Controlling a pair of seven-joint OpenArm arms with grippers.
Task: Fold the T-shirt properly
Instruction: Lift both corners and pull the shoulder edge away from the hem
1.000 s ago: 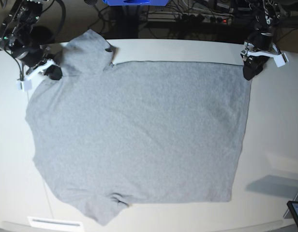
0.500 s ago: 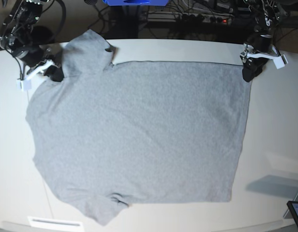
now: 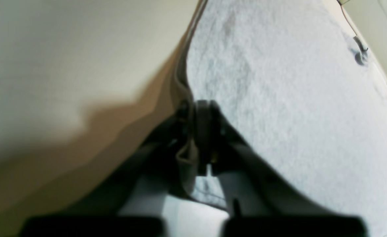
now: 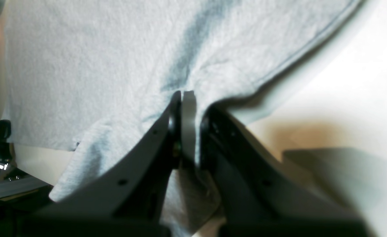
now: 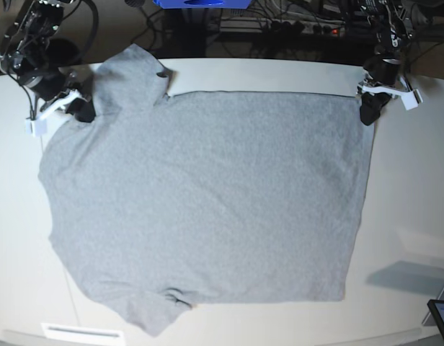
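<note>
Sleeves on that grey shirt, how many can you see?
2. On the T-shirt, one sleeve points to the table's far edge beside the right gripper; the other sleeve lies at the near edge. The left gripper pinches a hem corner.

Pale table (image 5: 409, 187) (glossy), dark cable clutter (image 5: 280, 25) behind, blue box (image 5: 200, 3).

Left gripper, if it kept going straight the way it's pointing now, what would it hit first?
The left gripper is already shut on the T-shirt at its edge, so it would push that cloth first, probably down against the table; depth is unclear.
</note>
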